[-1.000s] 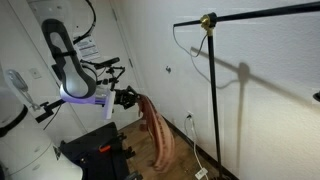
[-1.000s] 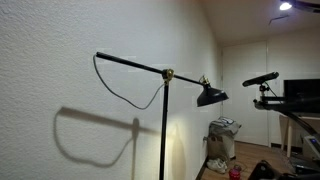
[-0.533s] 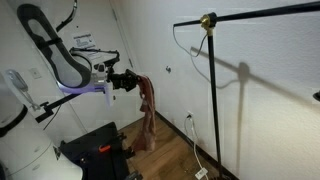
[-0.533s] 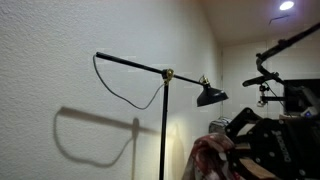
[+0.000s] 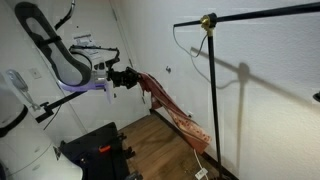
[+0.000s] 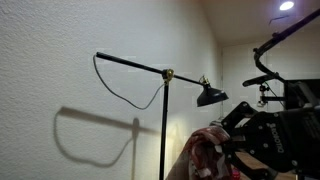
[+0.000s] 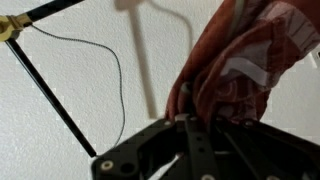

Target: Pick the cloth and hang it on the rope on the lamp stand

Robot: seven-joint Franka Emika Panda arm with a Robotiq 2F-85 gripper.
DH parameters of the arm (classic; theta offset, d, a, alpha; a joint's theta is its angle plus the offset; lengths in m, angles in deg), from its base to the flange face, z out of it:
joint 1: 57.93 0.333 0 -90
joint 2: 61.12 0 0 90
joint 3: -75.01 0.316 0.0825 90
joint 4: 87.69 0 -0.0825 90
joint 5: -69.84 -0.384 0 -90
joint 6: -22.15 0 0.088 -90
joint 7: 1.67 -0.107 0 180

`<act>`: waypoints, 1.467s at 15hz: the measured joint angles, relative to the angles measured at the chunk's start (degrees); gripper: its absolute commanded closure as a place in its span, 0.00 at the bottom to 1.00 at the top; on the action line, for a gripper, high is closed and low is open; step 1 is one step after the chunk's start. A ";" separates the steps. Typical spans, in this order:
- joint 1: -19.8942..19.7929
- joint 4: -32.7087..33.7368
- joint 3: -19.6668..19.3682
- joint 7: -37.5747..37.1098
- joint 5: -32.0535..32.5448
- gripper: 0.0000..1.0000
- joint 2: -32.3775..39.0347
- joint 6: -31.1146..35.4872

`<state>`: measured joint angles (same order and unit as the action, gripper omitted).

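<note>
The claw (image 5: 130, 77) clenches one end of the cloth (image 5: 172, 108), which slants down from it toward the lamp stand (image 5: 213, 95).

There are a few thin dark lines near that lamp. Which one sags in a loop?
The rope: it droops in a slack loop from the horizontal bar of the lamp stand, and it is far thinner than the straight upright pole.
</note>
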<state>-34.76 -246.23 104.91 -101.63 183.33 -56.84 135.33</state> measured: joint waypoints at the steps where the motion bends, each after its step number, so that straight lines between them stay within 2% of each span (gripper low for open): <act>1: 0.01 0.00 -0.01 0.00 0.00 0.99 0.07 0.00; 6: 0.02 0.32 -0.62 -5.86 -1.63 0.99 -2.54 -3.65; 10: -0.13 0.36 -3.44 -10.92 -3.36 0.99 -7.16 -6.64; 15: -0.33 0.41 -7.03 -19.79 -2.94 0.99 -8.64 -16.44; 16: -0.46 0.46 -7.57 -22.04 -2.94 0.96 -8.49 -18.41; 18: -0.87 0.49 -8.61 -25.25 -2.94 0.96 -8.15 -18.79; 21: -1.02 0.50 -8.89 -26.32 -2.94 0.96 -7.82 -18.79; 22: -1.02 0.52 -8.89 -26.32 -2.94 0.99 -7.82 -18.79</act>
<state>-35.78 -245.72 96.03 -127.95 180.39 -64.66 116.54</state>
